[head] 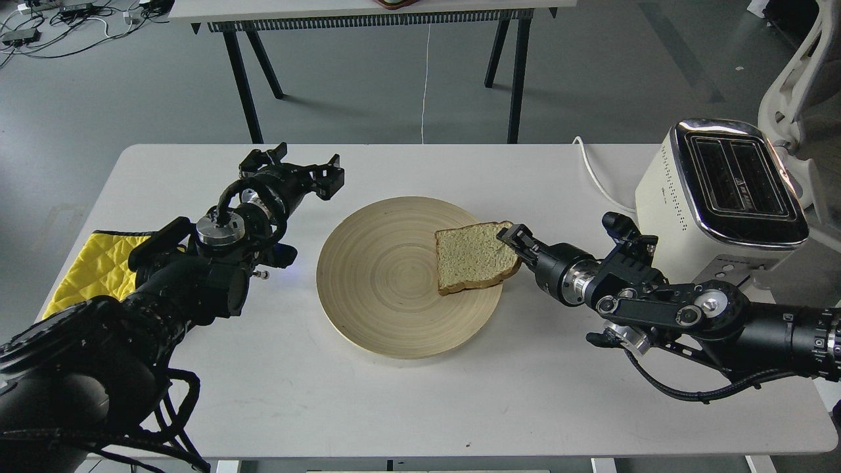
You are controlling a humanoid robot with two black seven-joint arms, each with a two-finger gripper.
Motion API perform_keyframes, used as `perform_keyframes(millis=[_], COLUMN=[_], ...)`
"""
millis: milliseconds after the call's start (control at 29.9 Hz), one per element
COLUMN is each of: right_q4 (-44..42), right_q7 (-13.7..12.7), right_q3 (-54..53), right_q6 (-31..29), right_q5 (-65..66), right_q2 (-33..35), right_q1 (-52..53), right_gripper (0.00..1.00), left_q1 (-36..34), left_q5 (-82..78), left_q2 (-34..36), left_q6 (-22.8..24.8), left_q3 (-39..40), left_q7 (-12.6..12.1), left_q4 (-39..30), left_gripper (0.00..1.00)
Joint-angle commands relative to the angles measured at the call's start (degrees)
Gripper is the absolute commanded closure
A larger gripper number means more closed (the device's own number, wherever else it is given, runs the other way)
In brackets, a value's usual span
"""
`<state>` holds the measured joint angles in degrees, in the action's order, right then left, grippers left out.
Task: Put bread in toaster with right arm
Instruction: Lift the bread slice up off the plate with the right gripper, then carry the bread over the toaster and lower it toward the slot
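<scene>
The bread [473,257] lies on the right part of a round bamboo plate [381,289], its right edge slightly raised. My right gripper [514,239] reaches in from the right and its fingers close over the bread's right crust edge; the lower finger is hidden under the slice. The toaster [723,190] stands at the table's far right, cream-white with a chrome top and two empty dark slots, behind the right arm. My left gripper [299,169] is open and empty, left of the plate's far edge.
A yellow quilted cloth [92,266] lies at the table's left edge under my left arm. The toaster's white cord [594,174] runs across the table behind the right arm. A white chair [801,72] stands beyond the toaster.
</scene>
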<state>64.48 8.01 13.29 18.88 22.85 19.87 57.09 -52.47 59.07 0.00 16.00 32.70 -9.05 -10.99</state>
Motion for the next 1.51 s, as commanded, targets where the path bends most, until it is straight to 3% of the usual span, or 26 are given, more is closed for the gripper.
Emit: perform_keyframes(millis=[0, 268, 401, 770, 1171, 1472], right_q4=[1.1, 2.9, 3.6, 12.0, 13.0, 15.5], right_q7=[0.0, 0.0, -0.1, -0.8, -2.5, -3.6], right_q3=[-0.5, -1.9, -7.9, -12.0, 5.0, 11.6], right_q6=[0.1, 0.2, 0.3, 0.2, -0.4, -0.7], right_q5=[0.0, -0.1, -0.3, -1.1, 6.0, 13.8], right_q2=[1.3, 3.9, 6.4, 27.0, 46.2, 51.5], right_q1=[0.5, 2.9, 3.3, 15.5, 29.7, 29.6], right_gripper=[0.85, 0.90, 0.93, 0.95, 0.95, 0.94], left_q1=[0.0, 0.0, 0.0, 0.0, 0.0, 0.0], left_q5=[0.0, 0.1, 0.1, 0.0, 0.0, 0.0], left_q2=[0.0, 0.0, 0.0, 0.0, 0.0, 0.0], left_q6=[0.0, 0.0, 0.0, 0.0, 0.0, 0.0], left_q3=[0.0, 0.0, 0.0, 0.0, 0.0, 0.0], left_q7=[0.0, 0.0, -0.1, 0.0, 0.0, 0.0], left_q4=[0.0, 0.0, 0.0, 0.0, 0.0, 0.0], left_gripper=[0.00, 0.00, 0.00, 0.00, 0.00, 0.00])
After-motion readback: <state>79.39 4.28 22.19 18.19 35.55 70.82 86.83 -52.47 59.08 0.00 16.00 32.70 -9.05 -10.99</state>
